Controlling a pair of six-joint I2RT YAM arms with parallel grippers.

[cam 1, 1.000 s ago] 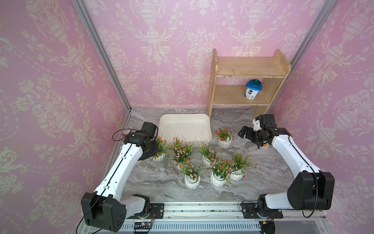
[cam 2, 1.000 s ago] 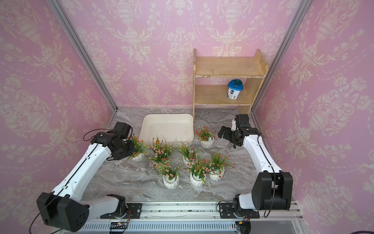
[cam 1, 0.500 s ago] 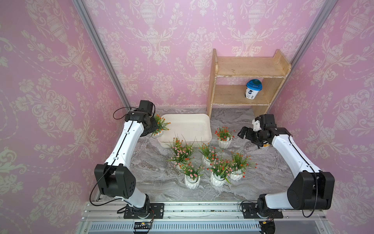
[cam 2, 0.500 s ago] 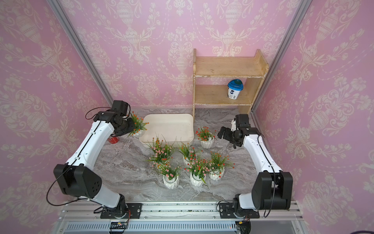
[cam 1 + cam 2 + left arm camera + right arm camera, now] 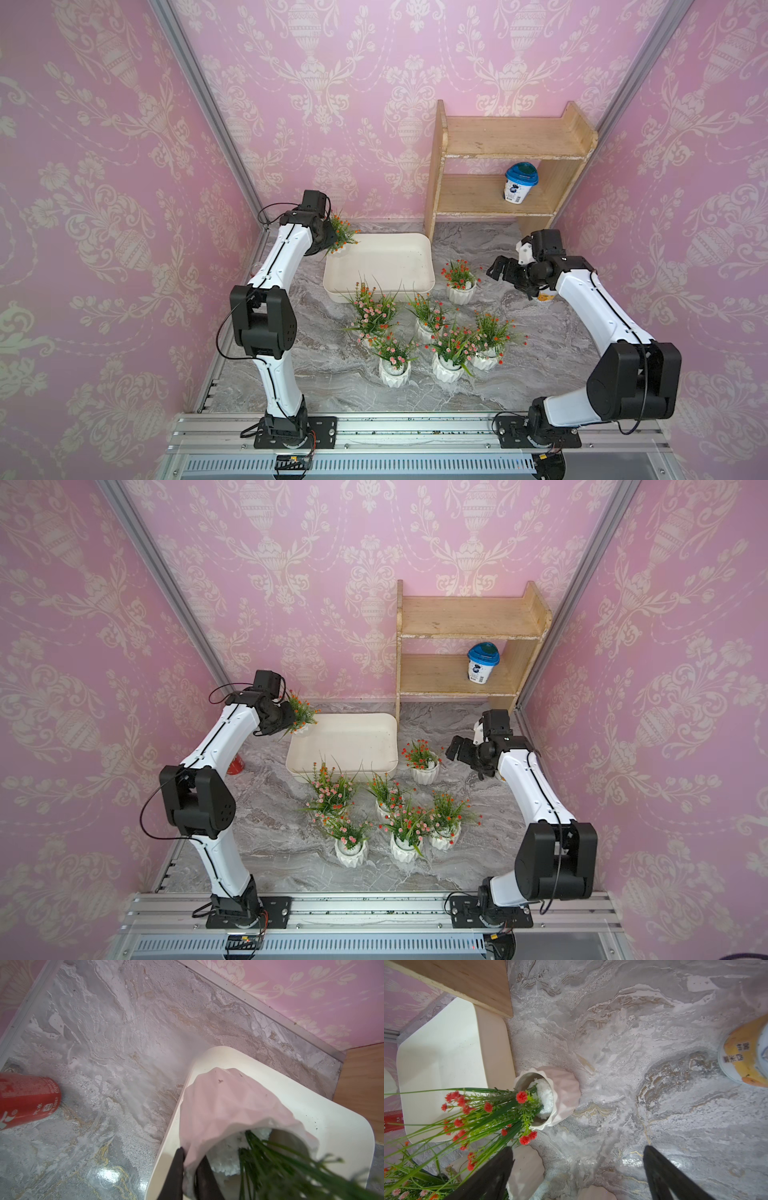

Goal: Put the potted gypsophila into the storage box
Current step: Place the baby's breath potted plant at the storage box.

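Nearest, 6 potted gypsophila stand on the marble table, in front of and beside the storage box. The right gripper hovers near them, jaws wide apart. Farther back, the left gripper pinches the rim of the 7th pot above the box's far left corner.
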